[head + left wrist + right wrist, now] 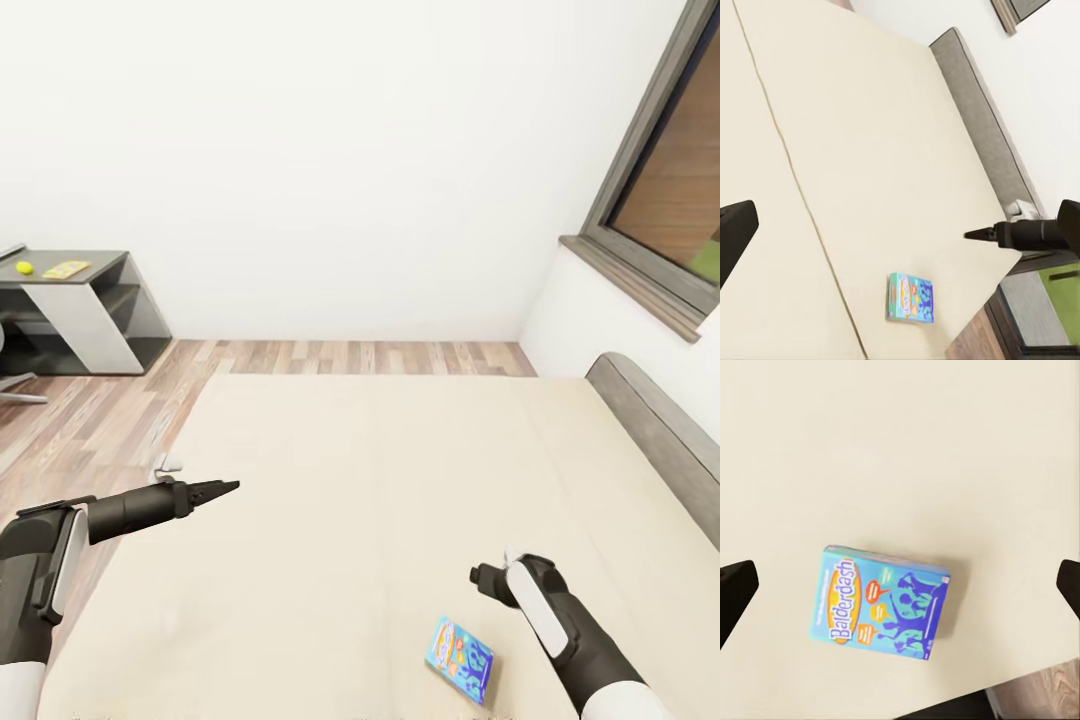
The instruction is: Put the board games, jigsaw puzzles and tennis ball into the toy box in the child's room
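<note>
Balderdash board game (883, 604) lies flat on the bed (380, 480) near its edge, just under the right gripper (490, 580), whose jaws stand wide; lower straight, straddle the box's short width, then close

You can read one word here: "Balderdash", in white-edged purple-blue lettering on an orange oval band along one side of the lid of the small blue board game (884, 607) lying flat on the bed (900, 450). The small orange speech bubbles beside it on the lid carry print too fine for you to make out. From the head camera the same blue board game (461, 658) shows its coloured lid, but the lettering there is too small to read
</note>
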Tool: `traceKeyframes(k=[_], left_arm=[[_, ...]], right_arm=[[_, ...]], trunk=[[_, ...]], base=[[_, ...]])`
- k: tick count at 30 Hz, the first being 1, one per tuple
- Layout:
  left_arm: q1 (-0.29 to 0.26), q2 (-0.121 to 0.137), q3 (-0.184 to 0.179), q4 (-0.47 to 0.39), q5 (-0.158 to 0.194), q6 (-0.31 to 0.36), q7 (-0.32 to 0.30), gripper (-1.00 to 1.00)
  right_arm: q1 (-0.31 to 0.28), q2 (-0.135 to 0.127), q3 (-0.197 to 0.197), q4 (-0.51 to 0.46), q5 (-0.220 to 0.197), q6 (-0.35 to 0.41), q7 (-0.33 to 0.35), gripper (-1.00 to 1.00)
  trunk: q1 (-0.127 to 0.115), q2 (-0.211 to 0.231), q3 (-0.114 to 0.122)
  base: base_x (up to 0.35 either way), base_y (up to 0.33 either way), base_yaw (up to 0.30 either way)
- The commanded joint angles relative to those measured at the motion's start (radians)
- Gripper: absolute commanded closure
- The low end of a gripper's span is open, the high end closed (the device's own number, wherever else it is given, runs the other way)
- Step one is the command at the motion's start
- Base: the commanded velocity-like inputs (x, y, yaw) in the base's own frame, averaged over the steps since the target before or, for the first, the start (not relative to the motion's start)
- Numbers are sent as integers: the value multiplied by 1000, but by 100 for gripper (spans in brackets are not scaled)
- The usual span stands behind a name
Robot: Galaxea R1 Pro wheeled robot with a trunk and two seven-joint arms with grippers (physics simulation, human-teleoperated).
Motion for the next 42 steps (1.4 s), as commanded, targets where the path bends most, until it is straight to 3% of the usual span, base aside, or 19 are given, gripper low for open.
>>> traceKeyframes(k=[1,7,12,15,22,25,29,37,42], left_arm=[[-1,0,1,0,-2,11,-5,-100],[-1,0,1,0,-3,8,-4,-100],[-1,1,2,0,-1,10,-4,-100],[-1,1,3,0,0,10,-5,-100],[-1,7,11,0,0,12,-9,-100],[-1,10,31,0,1,12,-14,-100],[-5,18,58,0,1,16,-31,-100],[-8,65,90,-16,-5,116,-135,-100],[-8,79,104,-9,-3,126,-173,-100]], right_arm=[[-16,-2,4,29,-10,-6,-9,-100],[-122,-2,12,276,-9,-137,-2,-100],[-154,0,14,358,-8,-178,0,-100],[-159,4,15,370,1,-185,0,-100],[-162,14,15,378,72,-190,1,-100],[-163,20,15,378,85,-190,1,-100],[-163,29,15,379,91,-191,1,-100],[-163,39,21,378,96,-191,1,-100],[-163,40,67,376,96,-190,1,-100]], trunk=[[0,-2,-3],[0,-2,-13],[0,-2,-22],[0,-2,-27],[0,-2,-38],[0,-2,-43],[0,-2,-50],[0,-2,-63],[0,-2,-71]], base=[[0,0,0],[0,0,0],[0,0,0],[0,0,0],[0,0,0],[0,0,0],[0,0,0],[0,0,0],[0,0,0]])
